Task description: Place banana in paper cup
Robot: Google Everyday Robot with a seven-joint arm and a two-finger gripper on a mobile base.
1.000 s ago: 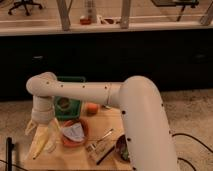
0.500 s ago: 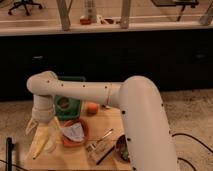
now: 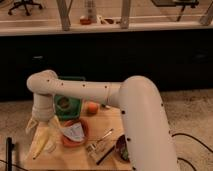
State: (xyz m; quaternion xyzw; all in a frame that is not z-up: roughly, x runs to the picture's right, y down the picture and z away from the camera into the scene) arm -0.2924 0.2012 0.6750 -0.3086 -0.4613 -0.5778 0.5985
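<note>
Banana point(image 3: 43, 142) at lower left of frame, directly below my gripper point(image 3: 41, 123).
It lies lengthwise on the wooden bench point(image 3: 65, 159), just left of the orange bowl point(image 3: 70, 143), with its upper end at my gripper. The gripper is wide open, and it does not have hold of the banana. A small round orange fruit point(image 3: 92, 107) sits above the bowl, near centre frame.

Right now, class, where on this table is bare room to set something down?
Bare wood: the front edge between the banana and the utensils, and between the orange fruit and the arm. The left is crowded: the pincer hangs over the banana, beside the orange bowl.
</note>
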